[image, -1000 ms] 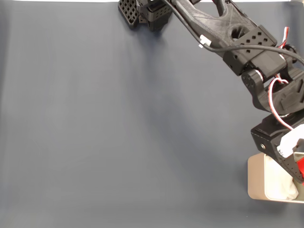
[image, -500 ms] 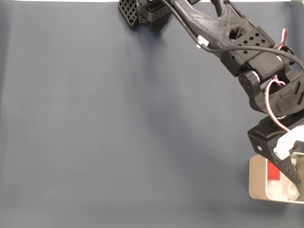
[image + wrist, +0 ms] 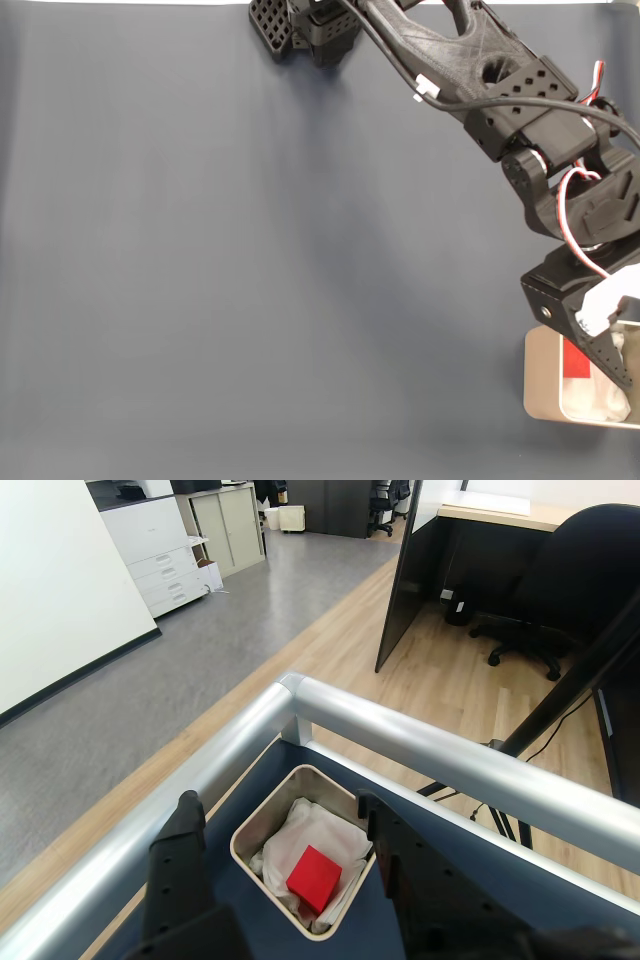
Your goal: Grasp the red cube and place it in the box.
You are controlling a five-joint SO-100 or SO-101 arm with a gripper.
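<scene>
The end effector (image 3: 285, 815) hung open and empty above the box (image 3: 262, 819), where the red cube (image 3: 313, 878) lay on white padding (image 3: 318, 830); no writing was readable.

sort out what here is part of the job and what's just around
Part of the job:
red cube, lying on the white padding
box
gripper, open above the box

Just around:
blue table cover
metal rail
office chair
filing cabinets
</scene>
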